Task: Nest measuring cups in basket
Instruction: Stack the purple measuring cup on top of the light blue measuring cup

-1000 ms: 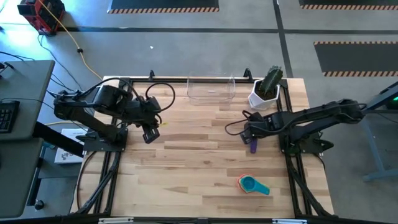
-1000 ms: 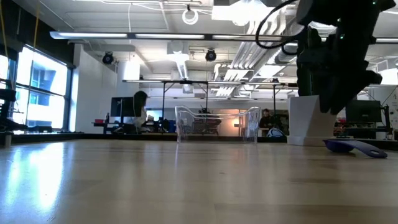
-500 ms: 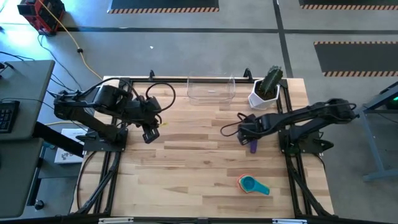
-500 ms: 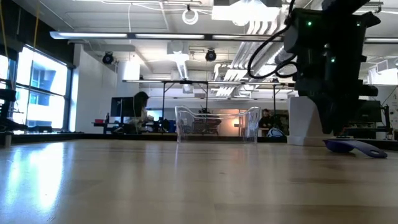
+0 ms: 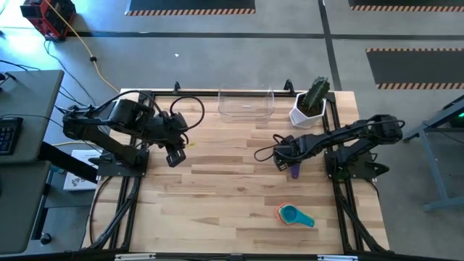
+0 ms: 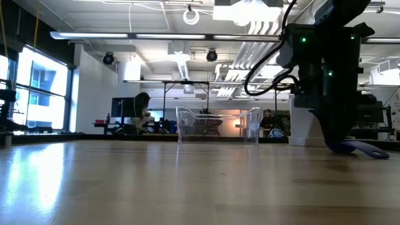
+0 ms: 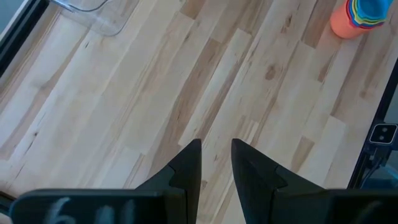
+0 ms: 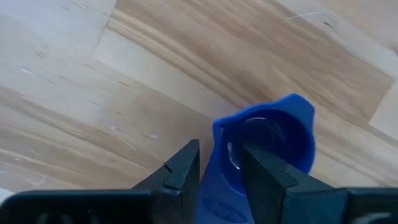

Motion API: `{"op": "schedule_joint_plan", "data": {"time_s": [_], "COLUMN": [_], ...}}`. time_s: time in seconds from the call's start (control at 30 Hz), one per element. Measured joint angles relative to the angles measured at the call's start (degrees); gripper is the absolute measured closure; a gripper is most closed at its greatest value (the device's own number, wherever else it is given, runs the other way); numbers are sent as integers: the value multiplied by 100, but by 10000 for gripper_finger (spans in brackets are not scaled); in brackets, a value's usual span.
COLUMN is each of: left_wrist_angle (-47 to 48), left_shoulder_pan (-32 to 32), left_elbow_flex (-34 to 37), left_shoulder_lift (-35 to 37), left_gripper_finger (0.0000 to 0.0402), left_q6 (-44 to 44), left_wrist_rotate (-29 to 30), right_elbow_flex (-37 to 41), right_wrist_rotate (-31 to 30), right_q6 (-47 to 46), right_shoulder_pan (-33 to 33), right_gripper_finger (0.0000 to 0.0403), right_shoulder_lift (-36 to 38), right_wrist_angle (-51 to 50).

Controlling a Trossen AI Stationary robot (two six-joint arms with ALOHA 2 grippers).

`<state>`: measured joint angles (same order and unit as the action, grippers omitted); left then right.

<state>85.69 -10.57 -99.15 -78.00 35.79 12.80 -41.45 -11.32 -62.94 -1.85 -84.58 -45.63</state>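
Note:
The purple measuring cup (image 5: pixel 295 171) lies on the table right of centre, and its bowl (image 8: pixel 273 140) looks blue in the right wrist view. My right gripper (image 8: pixel 221 168) is down on it, pointing steeply downward, fingers either side of its bowl's rim. The other cups sit nested in a stack (image 5: pixel 293 214) near the front right, teal on top and orange at the base (image 7: pixel 357 15). The clear basket (image 5: pixel 246 105) stands at the far edge. My left gripper (image 5: pixel 174 155) waits, partly open, above the table's left part. My right gripper has the purple cup's bowl wall between its two fingers, coming from above. The handle sticks out beside the fingertips. The cup rests on the table.
A white angular pot with a green cactus (image 5: pixel 310 104) stands at the far right corner beside the basket. Bare wood fills the middle and the near left. Black frame rails run along the table's left and right sides.
My right gripper has come down onto the purple cup while its arm reached slightly toward the table's left. The cup has stayed where it was.

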Motion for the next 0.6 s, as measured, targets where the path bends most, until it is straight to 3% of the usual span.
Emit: {"op": "schedule_joint_plan", "data": {"time_s": [0.27,0.6], "left_wrist_angle": [0,0], "left_shoulder_pan": [-2,-2], "left_elbow_flex": [0,0], "left_shoulder_lift": [0,0], "left_gripper_finger": [323,323], "left_q6": [0,0], "left_wrist_rotate": [0,0], "right_elbow_flex": [-4,-411], "right_wrist_rotate": [2,287], "right_q6": [363,807], "right_shoulder_pan": [-2,-392], "right_gripper_finger": [394,399], "right_shoulder_lift": [-8,-8], "right_wrist_angle": [22,-389]}}
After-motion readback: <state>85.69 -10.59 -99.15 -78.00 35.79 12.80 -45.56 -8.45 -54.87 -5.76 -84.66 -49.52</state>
